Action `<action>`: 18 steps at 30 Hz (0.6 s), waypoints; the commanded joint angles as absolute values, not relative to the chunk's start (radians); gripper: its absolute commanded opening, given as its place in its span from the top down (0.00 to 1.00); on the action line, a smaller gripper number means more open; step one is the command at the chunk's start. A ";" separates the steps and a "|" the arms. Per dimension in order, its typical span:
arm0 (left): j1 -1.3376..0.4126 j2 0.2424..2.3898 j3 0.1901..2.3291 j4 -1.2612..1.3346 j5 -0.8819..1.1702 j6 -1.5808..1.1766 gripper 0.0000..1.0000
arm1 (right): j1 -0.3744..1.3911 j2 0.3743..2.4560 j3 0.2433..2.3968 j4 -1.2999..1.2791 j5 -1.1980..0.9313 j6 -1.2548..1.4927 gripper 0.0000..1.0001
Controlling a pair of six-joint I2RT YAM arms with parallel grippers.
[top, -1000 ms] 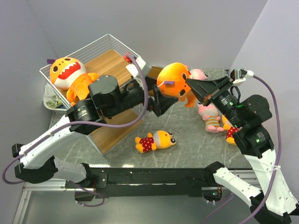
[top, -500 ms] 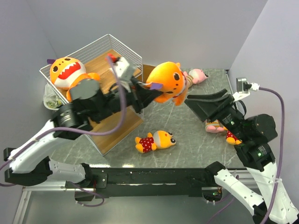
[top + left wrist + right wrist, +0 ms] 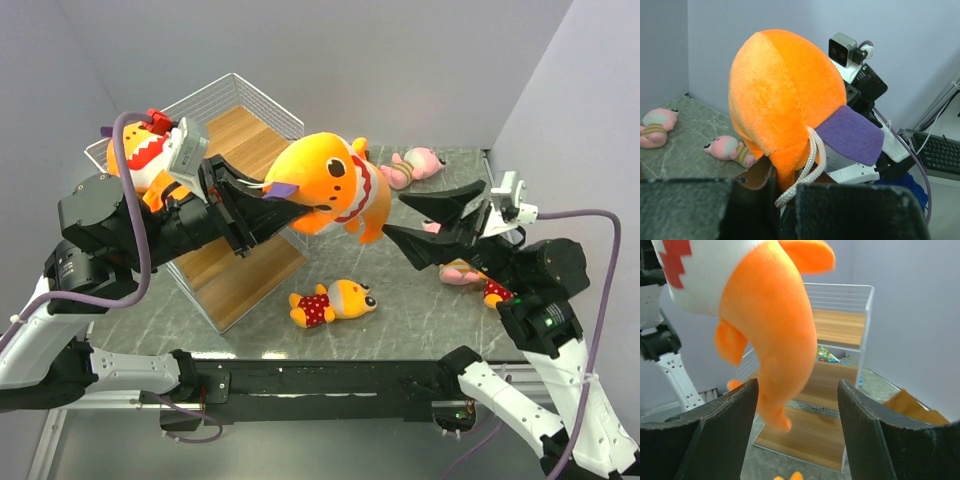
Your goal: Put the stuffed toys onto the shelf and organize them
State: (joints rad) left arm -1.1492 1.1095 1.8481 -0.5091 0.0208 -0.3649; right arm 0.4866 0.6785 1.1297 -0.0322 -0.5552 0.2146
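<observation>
A big orange shark [image 3: 325, 185] with a white toothy mouth hangs in the air over the middle of the table. My left gripper [image 3: 290, 205] is shut on its head end, beside a purple tag and a white cord loop [image 3: 812, 165]. My right gripper [image 3: 393, 217] is open just right of the shark, its jaws apart and touching nothing; the shark's fin [image 3: 775, 350] hangs ahead of them. A second shark [image 3: 140, 160] sits on the shelf [image 3: 250, 110], partly hidden by my left arm. One small red-clothed toy [image 3: 335, 300] lies near the front. A pink toy [image 3: 418, 163] lies at the back.
More small toys [image 3: 462, 270] lie half hidden under my right arm. The shelf [image 3: 840, 327] stands left of centre with a colourful packet [image 3: 827, 354] on a middle board. A brown folded bag [image 3: 915, 410] lies beside it. Walls close in the left, back and right.
The shark has passed from my right gripper to my left. The left shut on it and carried it up and leftward; the right opened.
</observation>
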 commanded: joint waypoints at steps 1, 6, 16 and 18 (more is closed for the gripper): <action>-1.154 1.106 1.873 -0.522 0.064 -0.406 0.99 | 0.492 0.741 1.180 0.115 -0.701 0.228 0.28; -1.154 1.109 1.861 -0.523 0.069 -0.411 0.99 | 0.499 0.753 1.180 0.143 -0.698 0.252 0.29; -1.154 1.123 1.873 -0.515 0.042 -0.420 0.98 | 0.515 0.741 1.111 0.297 -0.698 0.391 1.00; -1.154 1.111 1.855 -0.497 0.012 -0.419 0.61 | 0.525 0.733 1.086 0.336 -0.678 0.475 1.00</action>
